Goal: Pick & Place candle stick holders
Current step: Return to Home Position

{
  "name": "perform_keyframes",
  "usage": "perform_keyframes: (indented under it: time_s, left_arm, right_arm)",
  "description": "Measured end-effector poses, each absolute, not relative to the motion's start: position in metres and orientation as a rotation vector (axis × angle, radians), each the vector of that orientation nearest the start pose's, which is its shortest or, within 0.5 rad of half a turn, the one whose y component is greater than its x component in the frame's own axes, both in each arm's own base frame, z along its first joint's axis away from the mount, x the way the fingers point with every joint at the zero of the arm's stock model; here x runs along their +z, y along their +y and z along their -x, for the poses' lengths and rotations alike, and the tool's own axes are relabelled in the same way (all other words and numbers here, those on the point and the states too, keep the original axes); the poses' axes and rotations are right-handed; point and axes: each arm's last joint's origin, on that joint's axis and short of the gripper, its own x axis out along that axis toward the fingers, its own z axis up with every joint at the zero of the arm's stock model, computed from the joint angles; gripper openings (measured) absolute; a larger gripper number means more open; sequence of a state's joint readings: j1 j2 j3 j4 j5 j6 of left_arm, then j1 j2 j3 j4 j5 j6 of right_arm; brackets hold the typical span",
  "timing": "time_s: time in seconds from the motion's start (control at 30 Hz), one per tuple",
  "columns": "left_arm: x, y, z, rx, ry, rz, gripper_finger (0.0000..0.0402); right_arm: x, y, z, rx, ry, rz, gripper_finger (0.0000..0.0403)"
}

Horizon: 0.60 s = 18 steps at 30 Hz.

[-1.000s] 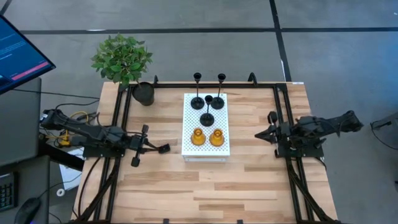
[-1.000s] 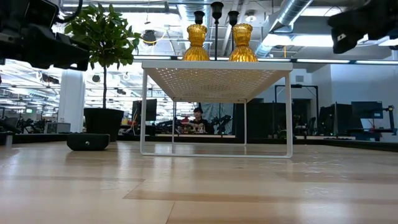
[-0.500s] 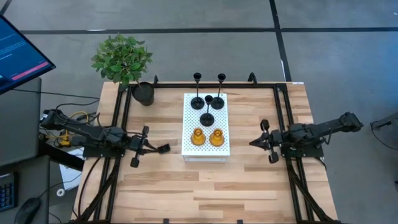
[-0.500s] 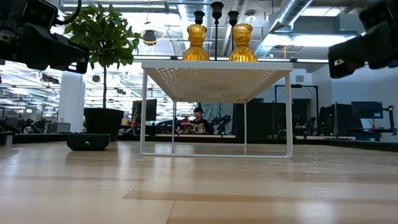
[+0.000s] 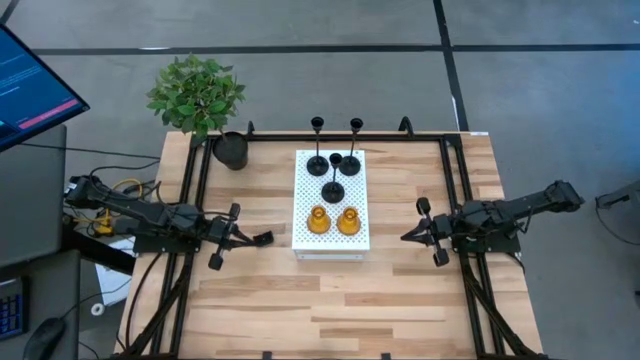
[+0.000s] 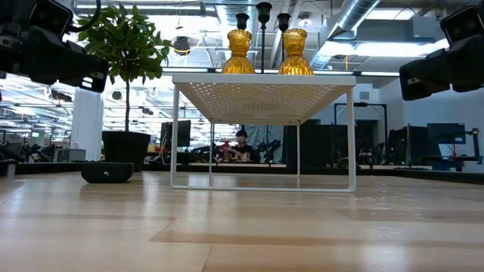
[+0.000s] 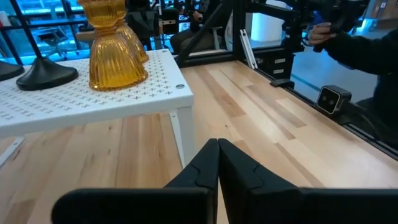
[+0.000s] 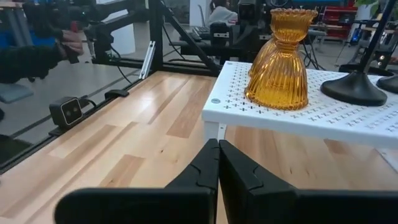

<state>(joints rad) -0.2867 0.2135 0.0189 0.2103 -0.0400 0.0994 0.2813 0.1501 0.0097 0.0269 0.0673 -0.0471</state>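
A white perforated stand (image 5: 331,205) stands mid-table on thin legs. On its top stand two amber glassy holders (image 5: 318,220) (image 5: 348,220) at the near end and three black thin-stemmed holders (image 5: 317,163) (image 5: 350,163) (image 5: 333,190) behind them, each on its round base. My left gripper (image 5: 265,239) is shut and empty, left of the stand and pointing at it; the nearest amber holder (image 7: 115,59) shows in its wrist view. My right gripper (image 5: 406,237) is shut and empty, right of the stand and pointing at it, with an amber holder (image 8: 280,65) ahead of it.
A black plant pot (image 5: 231,150) with a green plant (image 5: 196,93) stands at the far left corner. Black frame rails (image 5: 195,190) (image 5: 462,180) run along both table sides. A small camera (image 7: 329,98) sits by the near edge, and a person's sleeve (image 7: 354,46) shows beyond it.
My right gripper has swung toward the table's near edge and come down, from beside the stand's middle to level with its near end. It still points at the stand. The holders have not moved.
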Motion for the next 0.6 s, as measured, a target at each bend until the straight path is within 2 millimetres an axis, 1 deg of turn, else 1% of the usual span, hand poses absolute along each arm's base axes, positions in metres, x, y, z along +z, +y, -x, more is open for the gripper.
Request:
perform_keyframes:
  time_s: [0.3, 0.6]
  left_arm:
    - [0.1716, -0.0304, -0.1072, -0.246, -0.018, -0.098, 0.0009]
    - [0.1716, -0.0304, -0.1072, -0.246, -0.018, -0.098, 0.0010]
  right_arm:
    - [0.1575, 0.0275, -0.1024, 0.206, 0.123, -0.117, 0.0000]
    - [0.1575, 0.0275, -0.1024, 0.204, 0.126, -0.147, 0.0000]
